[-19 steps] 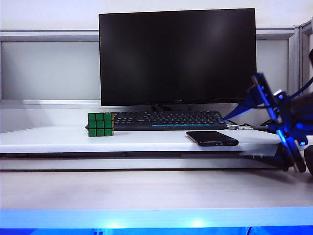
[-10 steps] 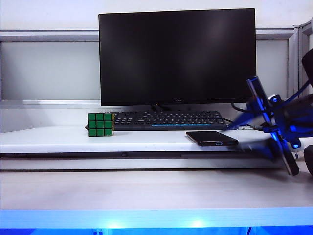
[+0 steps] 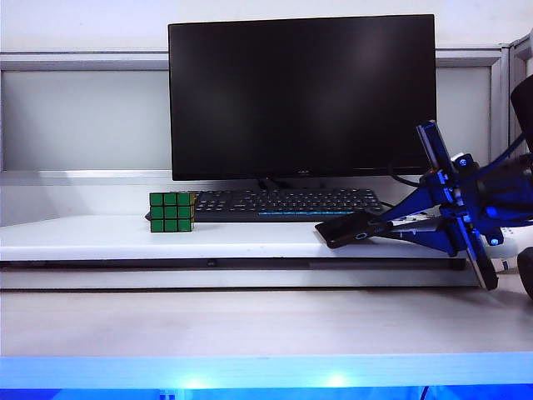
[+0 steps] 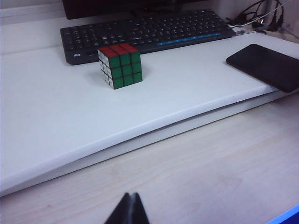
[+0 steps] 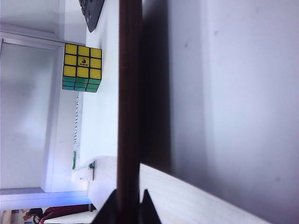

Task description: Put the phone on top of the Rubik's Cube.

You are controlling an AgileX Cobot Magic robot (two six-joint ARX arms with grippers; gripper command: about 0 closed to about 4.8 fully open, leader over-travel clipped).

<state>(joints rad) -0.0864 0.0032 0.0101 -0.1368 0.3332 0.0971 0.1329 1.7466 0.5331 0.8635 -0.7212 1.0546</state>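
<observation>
So far, only the grasp is done: right gripper (image 3: pixel 385 225) clamps the phone (image 3: pixel 348 228) at center-right; Rubik's Cube (image 3: pixel 171 212), center-left, remains bare; left gripper (image 4: pixel 127 210) stays pinched closed.

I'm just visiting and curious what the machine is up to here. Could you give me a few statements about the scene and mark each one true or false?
1. The right hand has closed on the phone. True; the wrist view shows its fingers either side of the phone's edge.
2. The phone already lies on the Rubik's Cube. False: nothing is on the cube, which stands far to the left of the phone in the exterior view.
3. The phone lies flat on the white shelf. False: it is tilted, its right end raised.
4. The left hand is shut and holds nothing. True.
5. The cube stands beside the keyboard's left end. True.
</observation>
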